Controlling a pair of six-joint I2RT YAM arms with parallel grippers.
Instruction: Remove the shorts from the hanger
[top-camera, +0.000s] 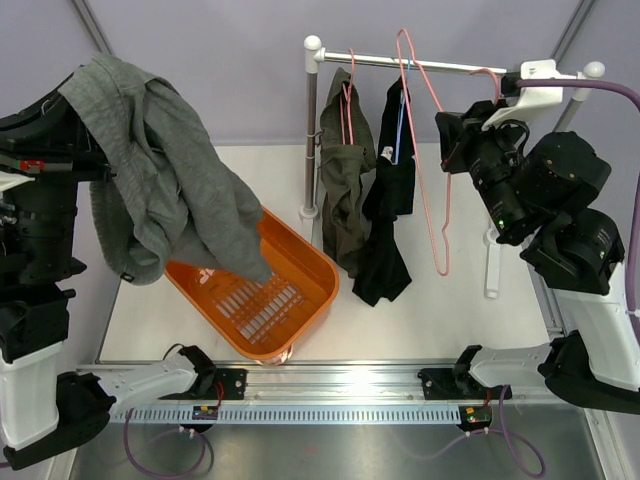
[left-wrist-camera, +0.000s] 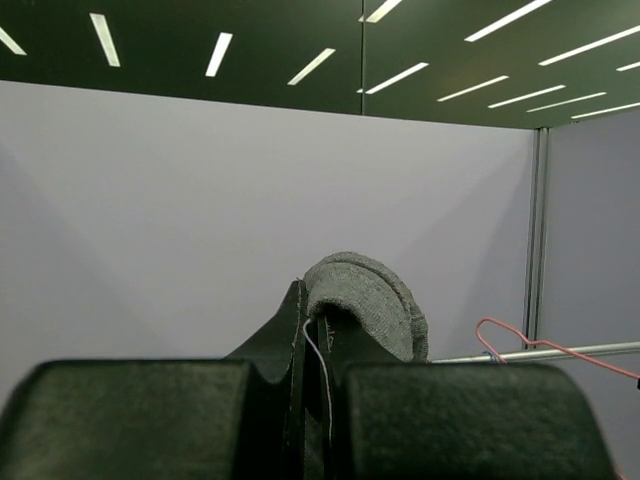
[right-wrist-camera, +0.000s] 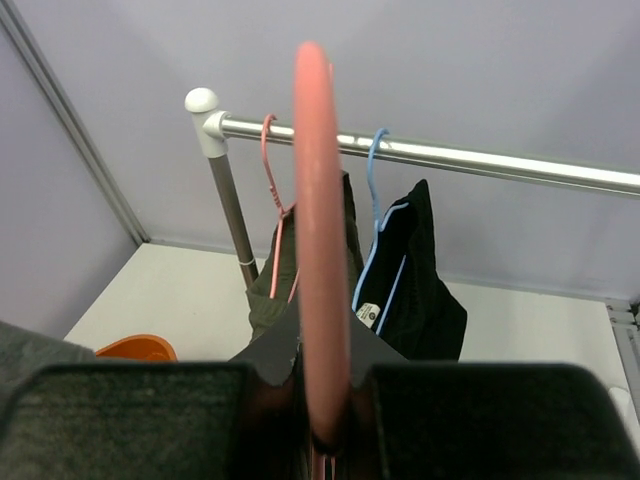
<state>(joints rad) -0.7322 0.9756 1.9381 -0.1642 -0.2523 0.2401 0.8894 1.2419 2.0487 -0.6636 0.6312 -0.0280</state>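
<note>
Grey shorts (top-camera: 170, 190) hang in a heavy bunch well to the left of the rail (top-camera: 420, 65). The left gripper (left-wrist-camera: 318, 330) holds them up high, its jaws pinched tight on a fold of the waistband. Their lower end hangs in the air high above the orange basket (top-camera: 322, 305), which sits on the table just left of the rail's upright post.

On the rail itself, near that post, an olive garment (top-camera: 345, 190) hangs beside a black garment (top-camera: 390, 230), each on its own hanger, and neither arm touches them.

Right of those two, the pink hanger (right-wrist-camera: 320, 250) is bare. The right gripper (right-wrist-camera: 322, 360) is clamped on its wire, with the hook rising in front of the rail (from where I stand I cannot say for sure whether it hangs on the bar or sits just off it).

To my eye the real work is done: shorts and hanger are well apart, one in each claw. What seems left is the tidy-up. The left arm would need to come down over the basket and let go, so the cloth drops inside rather than over the rim. The right arm has only the empty hanger to park, keeping clear of the black garment beside it.
</note>
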